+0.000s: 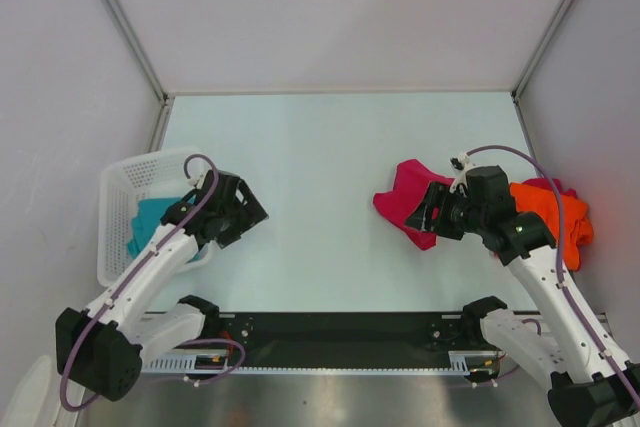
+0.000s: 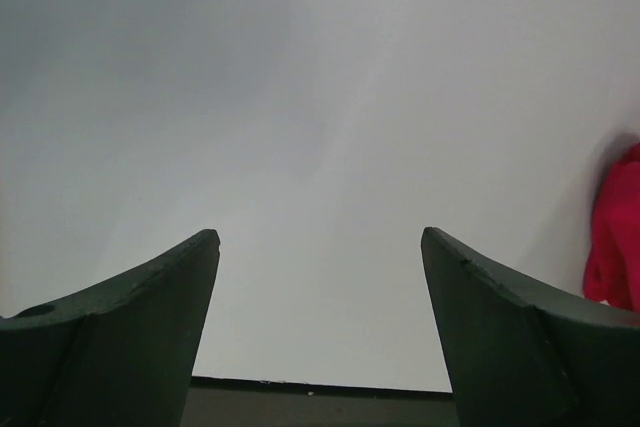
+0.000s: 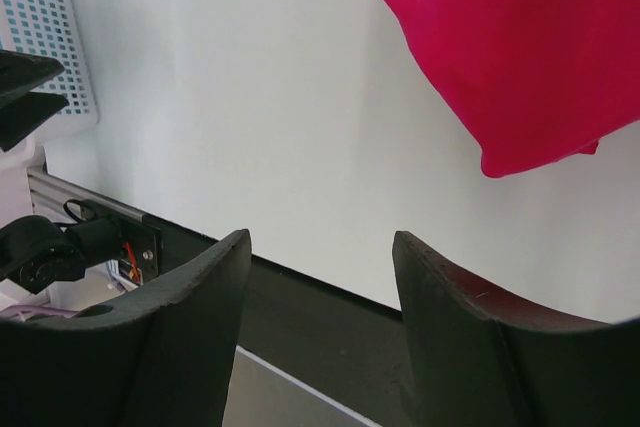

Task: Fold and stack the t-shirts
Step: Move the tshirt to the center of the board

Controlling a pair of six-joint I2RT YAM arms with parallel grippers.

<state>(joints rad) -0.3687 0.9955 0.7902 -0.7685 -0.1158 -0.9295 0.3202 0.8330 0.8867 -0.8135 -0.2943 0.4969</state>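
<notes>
This is a robotics lab test cell, not a home. A pale tabletop (image 1: 320, 167) is boxed in by blank white panel walls (image 1: 330, 7) on aluminium frame posts (image 1: 122, 22). The left arm (image 1: 150, 269) and right arm (image 1: 555, 282) are bolted to a black mounting rail (image 1: 340, 330) at the near edge. Purple cables (image 1: 505, 149) loop along the arms (the t-shirts (image 1: 410, 202) and white mesh basket (image 1: 120, 169) are the one domestic note).

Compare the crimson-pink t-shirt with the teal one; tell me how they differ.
The crimson-pink t-shirt lies on the table, right side; the teal t-shirt sits in the white basket, left side. The crimson-pink t-shirt mostly shows; the teal t-shirt is partly hidden by the left arm. Both are crumpled, unfolded.
</notes>
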